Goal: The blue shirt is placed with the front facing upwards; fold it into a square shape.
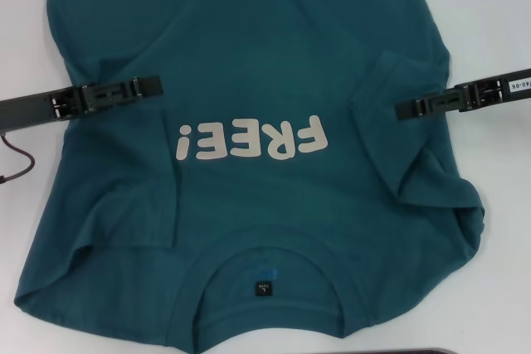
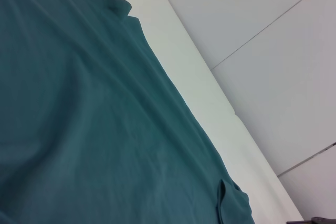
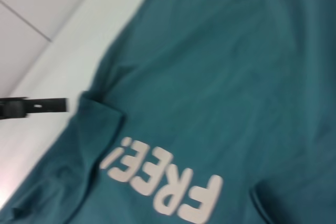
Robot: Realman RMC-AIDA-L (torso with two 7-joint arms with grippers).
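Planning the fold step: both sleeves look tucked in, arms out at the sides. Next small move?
Probably bring both grippers toward the collar edge to grasp it. The blue shirt lies front up with both sleeves already folded inward. The left gripper and right gripper sit level with the lettering, holding no cloth, so the lengthwise fold looks next.

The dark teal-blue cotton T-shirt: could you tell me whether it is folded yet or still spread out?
Partly folded: the dark teal-blue cotton T-shirt has both sleeves turned in over the front, but the body lies spread, lettering up.
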